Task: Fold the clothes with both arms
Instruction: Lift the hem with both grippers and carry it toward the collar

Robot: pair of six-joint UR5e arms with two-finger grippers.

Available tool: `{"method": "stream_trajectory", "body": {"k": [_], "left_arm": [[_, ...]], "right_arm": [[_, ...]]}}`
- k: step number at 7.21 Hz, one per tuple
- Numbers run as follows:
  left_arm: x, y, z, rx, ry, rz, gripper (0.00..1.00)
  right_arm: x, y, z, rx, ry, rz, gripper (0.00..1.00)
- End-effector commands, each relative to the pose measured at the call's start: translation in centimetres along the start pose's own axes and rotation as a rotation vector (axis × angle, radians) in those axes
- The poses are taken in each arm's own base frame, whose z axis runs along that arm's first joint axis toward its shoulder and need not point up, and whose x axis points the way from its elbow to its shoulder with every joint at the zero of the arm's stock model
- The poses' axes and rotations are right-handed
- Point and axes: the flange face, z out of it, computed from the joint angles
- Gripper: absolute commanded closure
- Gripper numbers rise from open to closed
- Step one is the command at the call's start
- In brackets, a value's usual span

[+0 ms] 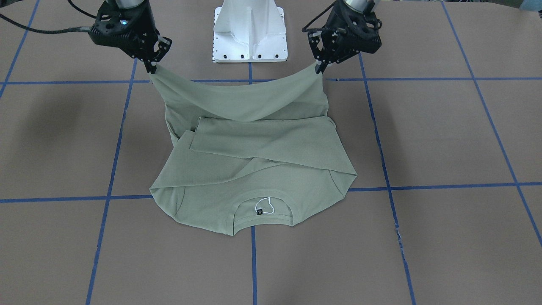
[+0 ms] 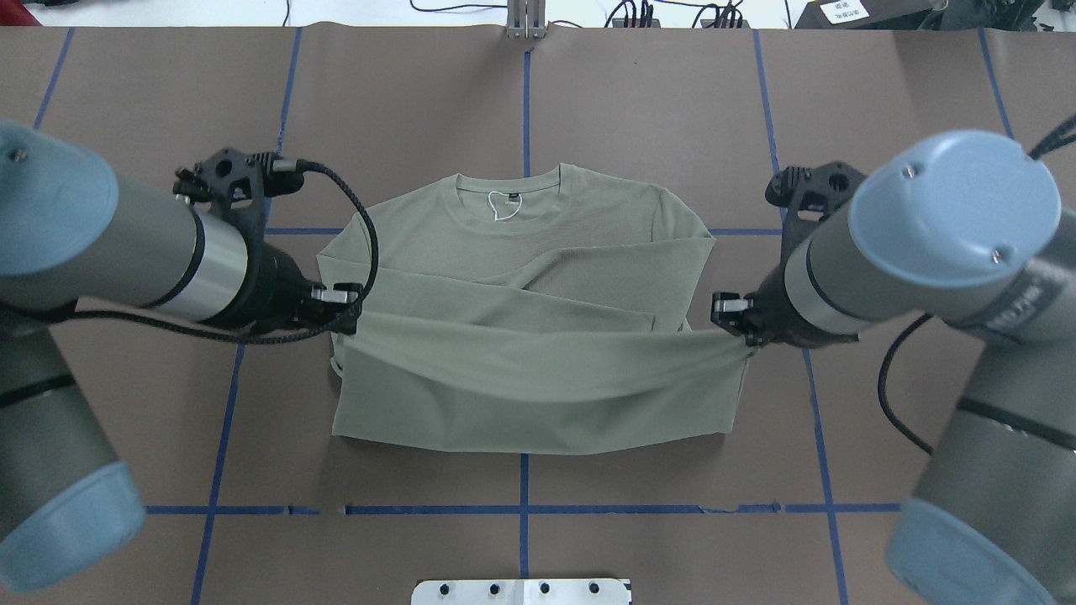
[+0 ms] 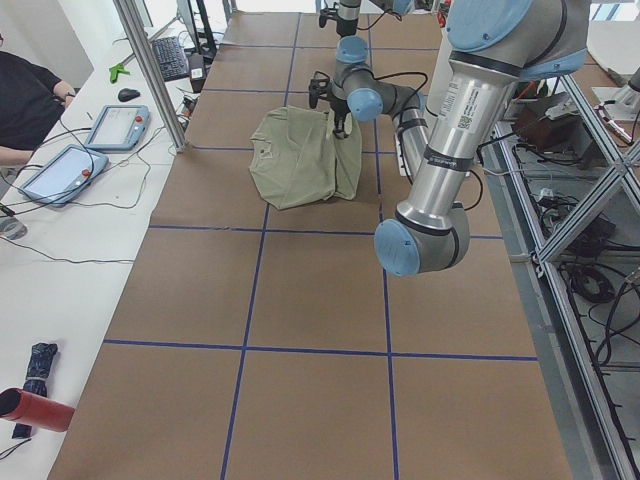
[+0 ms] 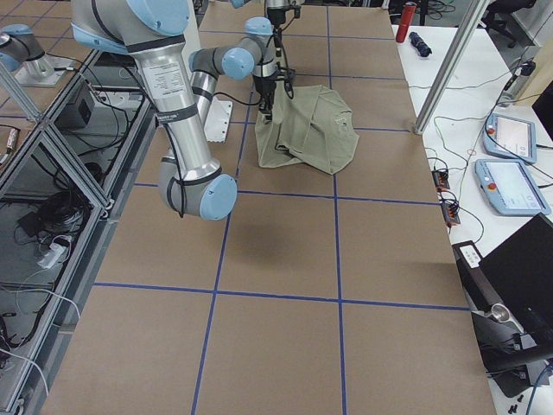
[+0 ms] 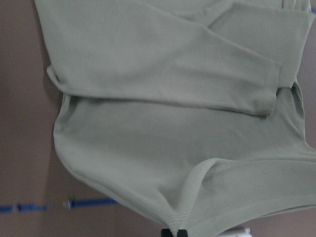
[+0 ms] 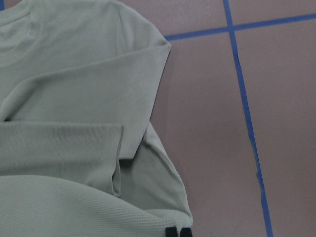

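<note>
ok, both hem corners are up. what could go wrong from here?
1. The left gripper and right gripper each pinch only a small hem corner of the shirt; a corner could slip out mid-fold.
2. The lifted span sags between them, so it may land wrinkled or uneven.
3. The sleeves lie loose across the torso and could get dragged askew.
</note>
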Motion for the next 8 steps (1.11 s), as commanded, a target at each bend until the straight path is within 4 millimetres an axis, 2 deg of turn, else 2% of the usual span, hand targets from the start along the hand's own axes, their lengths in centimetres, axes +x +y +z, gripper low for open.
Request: {"method": "stream_trajectory", "body": {"k": [1, 2, 3, 4, 5, 6, 7, 8], "left_arm": [[-3.1, -7.3, 1.7, 0.021, -0.091, 0.063, 1.0], [-3.6, -9.8, 3.9, 0.029, -0.131, 0.076, 1.0], [-4.3, -11.5, 6.3, 0.043, -0.147, 0.081, 1.0], [-5.5, -13.3, 9.6, 0.05, -0.153, 0.081, 1.0], [-6.4, -14.8, 12.7, 0.06, -0.17, 0.083, 1.0], [-7.0, -16.3, 15.5, 0.066, -0.185, 0.081, 1.0], [-8.1, -16.4, 17.1, 0.065, -0.181, 0.087, 1.0], [-8.4, -16.3, 17.5, 0.061, -0.183, 0.088, 1.0]], "right_arm": [[-3.9, -8.4, 1.9, 0.04, 0.026, 0.027, 1.0], [-4.7, -11.5, 5.9, 0.06, 0.01, 0.034, 1.0], [-4.8, -14.2, 10.1, 0.068, 0.01, 0.044, 1.0], [-6.6, -16.8, 12.9, 0.077, 0.001, 0.046, 1.0], [-8.3, -18.6, 14.5, 0.077, 0.011, 0.051, 1.0], [-8.1, -19.6, 16.4, 0.089, 0.033, 0.055, 1.0], [-7.7, -20.3, 17.8, 0.105, 0.038, 0.053, 1.0], [-7.3, -20.9, 17.9, 0.109, 0.042, 0.044, 1.0]]}}
